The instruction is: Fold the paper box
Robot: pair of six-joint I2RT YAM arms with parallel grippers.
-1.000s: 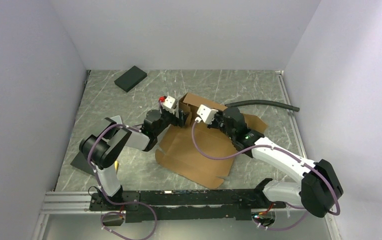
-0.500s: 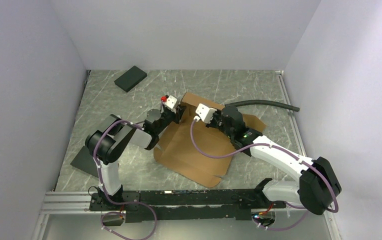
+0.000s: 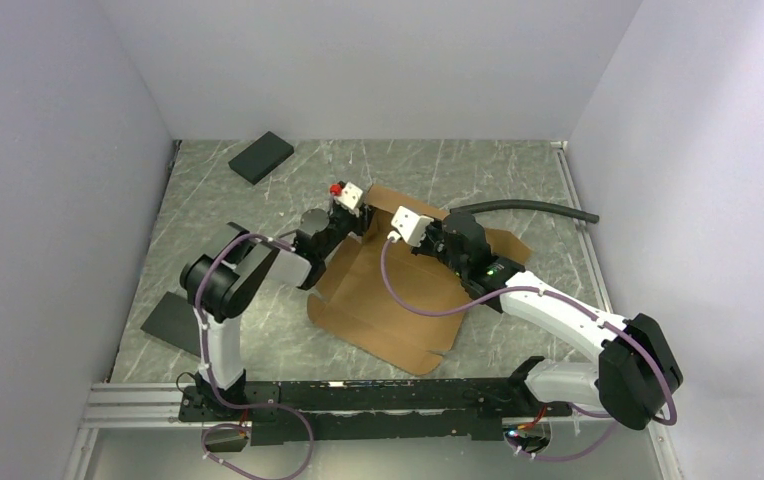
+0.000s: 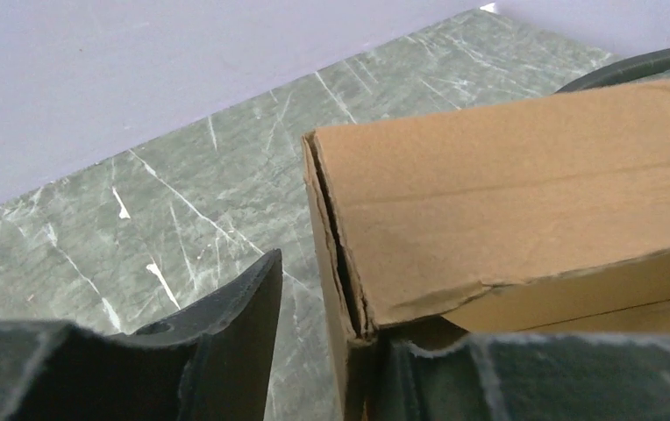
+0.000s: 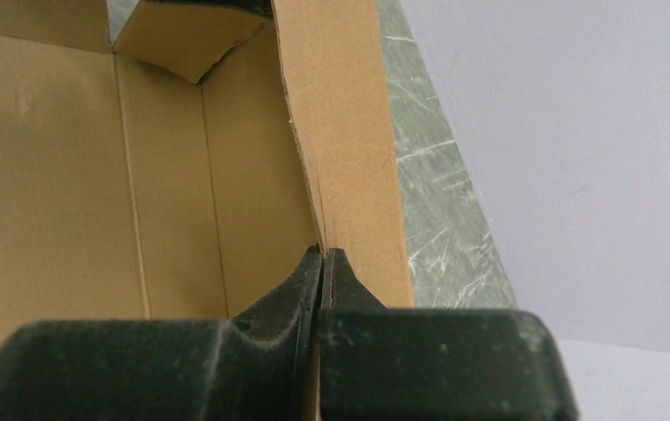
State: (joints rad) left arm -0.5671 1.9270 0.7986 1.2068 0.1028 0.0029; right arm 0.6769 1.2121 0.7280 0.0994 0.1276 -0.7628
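The paper box (image 3: pixel 388 300) is brown corrugated cardboard lying open mid-table, with its far wall raised. My left gripper (image 3: pixel 358 218) is at the far left corner of that wall. In the left wrist view my left gripper (image 4: pixel 340 303) is open and straddles the corner edge of the box (image 4: pixel 507 193), with a gap between the left finger (image 4: pixel 226 333) and the cardboard. My right gripper (image 3: pixel 401 238) is shut on the raised wall. In the right wrist view my right gripper (image 5: pixel 324 256) pinches the wall's edge, with the box (image 5: pixel 68 175) inside to the left.
A black pad (image 3: pixel 261 157) lies at the back left, and another (image 3: pixel 170 318) lies beside the left arm. A black hose (image 3: pixel 528 207) runs along the back right behind the box. Grey walls close in three sides.
My left gripper has moved farther back and slightly up along the box's far left corner. The right gripper has stayed shut on the wall, almost still.
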